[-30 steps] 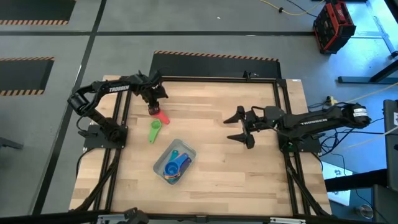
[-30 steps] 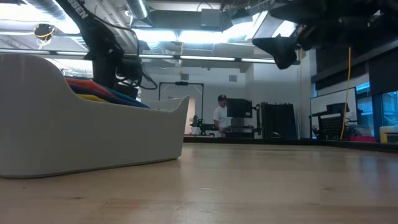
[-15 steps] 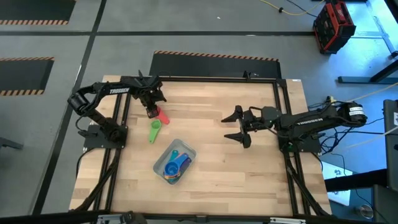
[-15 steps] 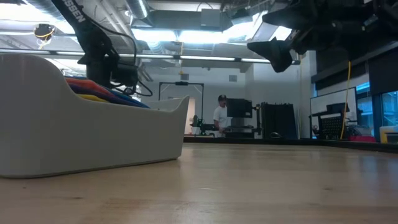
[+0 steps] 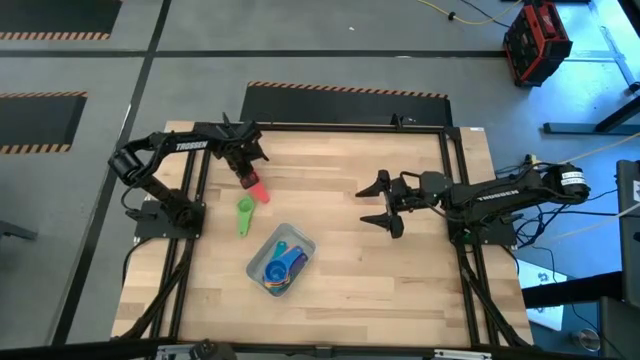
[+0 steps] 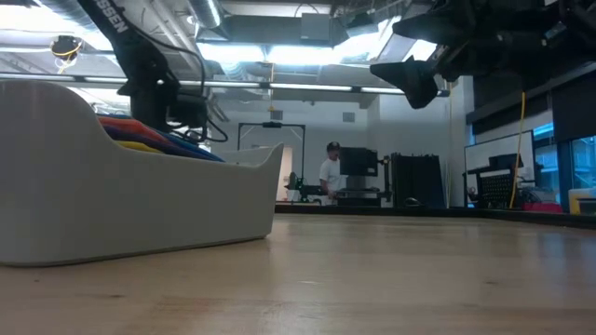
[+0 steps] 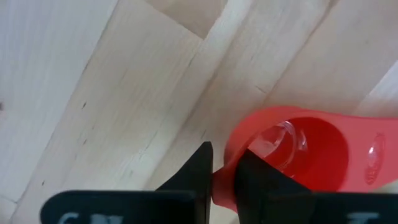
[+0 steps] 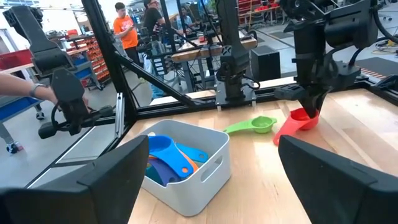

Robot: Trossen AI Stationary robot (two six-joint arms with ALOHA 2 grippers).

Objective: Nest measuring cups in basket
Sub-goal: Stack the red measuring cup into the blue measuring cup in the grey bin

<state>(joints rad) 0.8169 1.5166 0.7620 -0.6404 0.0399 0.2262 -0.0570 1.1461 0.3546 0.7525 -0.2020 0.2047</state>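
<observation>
A red measuring cup lies at the table's far left, and my left gripper stands over it, pointing down and shut on its bowl. Just nearer lies a green measuring cup, flat on the wood. The pale basket sits near the table's middle. It holds blue, orange and yellow cups lying in one another. My right gripper hovers open and level at the right, facing the basket, with nothing between its fingers. My left gripper pinches the red cup's bowl wall at the rim, on the side away from the handle. One finger is outside the bowl and one inside. The fingers come from above, pointing down. In the right wrist view the cup looks tilted, handle end low.
Black frame rails run along the table's left and right sides, and a bar crosses the far edge. Bare wood lies between the basket and my right gripper. People stand in the room beyond the table.
My left gripper has sunk a little onto the red cup and rolled slightly about its own axis. In the low view its arm now sits lower behind the basket.
</observation>
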